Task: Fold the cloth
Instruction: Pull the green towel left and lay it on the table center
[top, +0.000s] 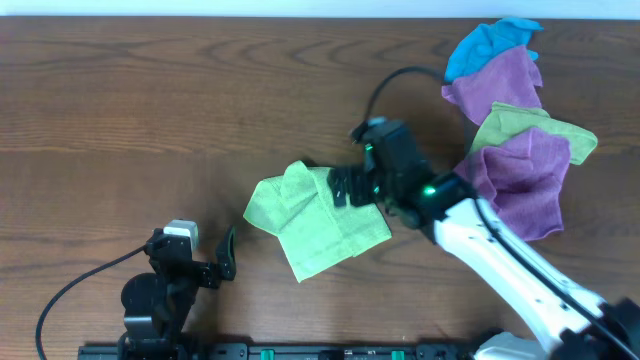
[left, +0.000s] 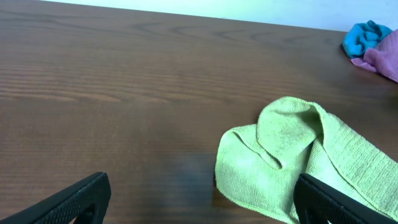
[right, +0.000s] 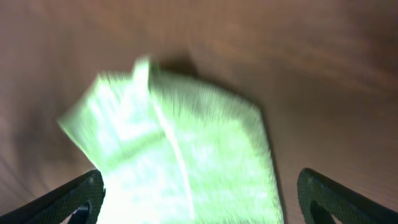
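Note:
The lime-green cloth lies folded and a bit rumpled on the wooden table, near the middle front. It also shows in the left wrist view and, blurred, in the right wrist view. My right gripper is open and hovers over the cloth's right upper part; in its own view the fingers stand wide apart with the cloth beneath. My left gripper is open and empty, left of the cloth near the front edge; in its own view the cloth lies off to the right. The white tag is not visible.
A pile of cloths sits at the back right: a blue one, purple ones and another lime-green one. The blue and purple edges show in the left wrist view. A black cable loops behind the right arm.

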